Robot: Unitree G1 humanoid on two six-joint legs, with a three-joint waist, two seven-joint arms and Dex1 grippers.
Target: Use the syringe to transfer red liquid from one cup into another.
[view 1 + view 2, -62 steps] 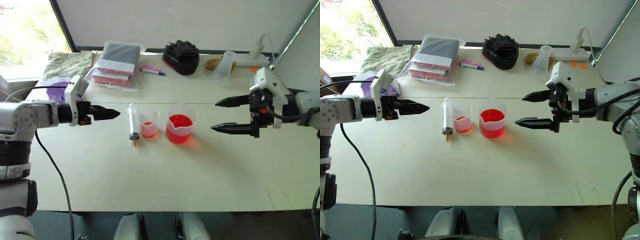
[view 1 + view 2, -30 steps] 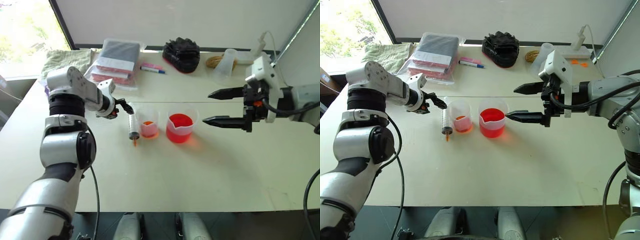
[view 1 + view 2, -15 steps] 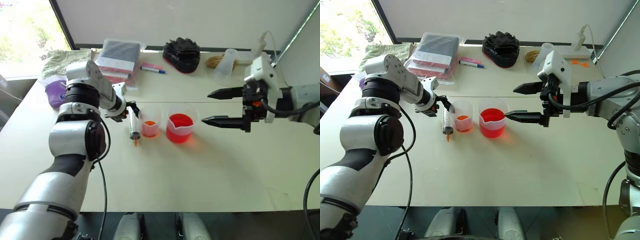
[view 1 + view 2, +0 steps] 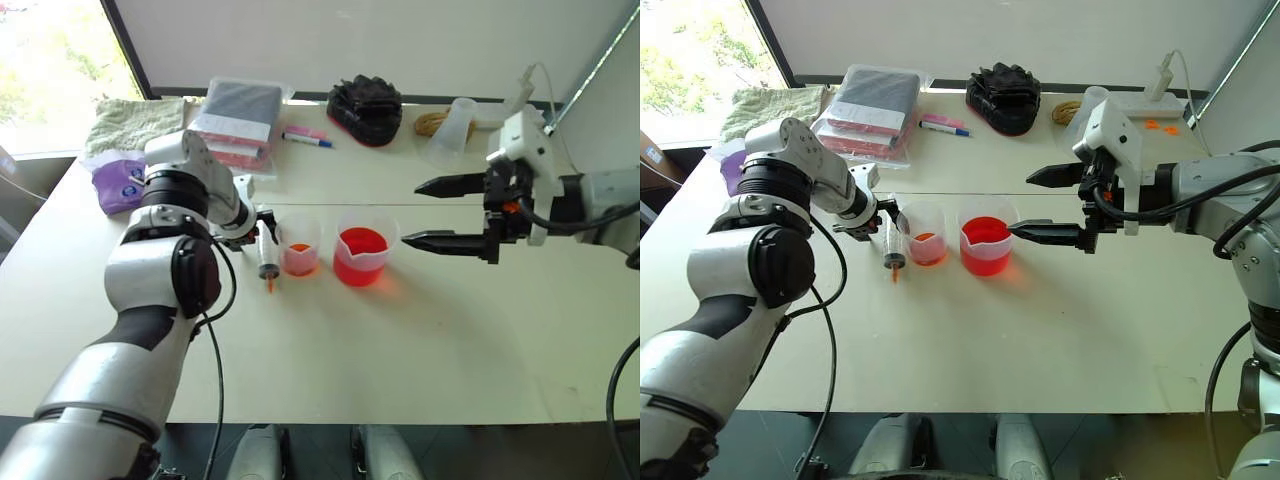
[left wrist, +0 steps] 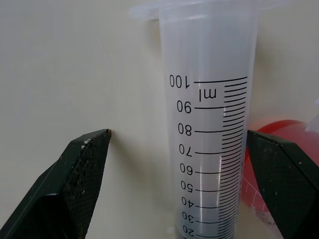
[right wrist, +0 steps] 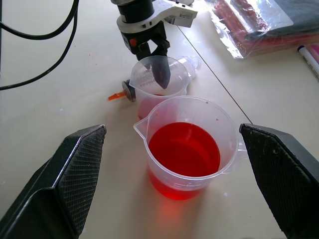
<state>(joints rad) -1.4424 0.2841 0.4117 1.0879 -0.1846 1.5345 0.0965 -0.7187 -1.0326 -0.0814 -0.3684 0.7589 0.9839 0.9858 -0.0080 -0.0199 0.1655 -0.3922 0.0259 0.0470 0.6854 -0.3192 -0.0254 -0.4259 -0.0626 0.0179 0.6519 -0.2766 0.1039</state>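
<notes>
Clear plastic marks the syringe, which lies flat on the table with its orange tip toward the robot. The left end effector points steeply down over it, fingers spread wide, one on each side of the graduated barrel and neither touching it, so nothing is gripped. Just past the far finger of that end effector stands the small spouted cup, with a shallow layer of red liquid at its bottom. Beside this cup, on the side away from the left end effector, sits the wider spouted beaker, holding far more red liquid. The right end effector hovers above the table just beside the beaker, fingers wide apart and empty, pointing toward the beaker, which lies between its fingers in the right wrist view. Well beyond both end effectors, along the table's far edge, lie a bagged stack of flat packets, a pink and blue marker pen, a black glove-like object and a frosted tapered cup.
</notes>
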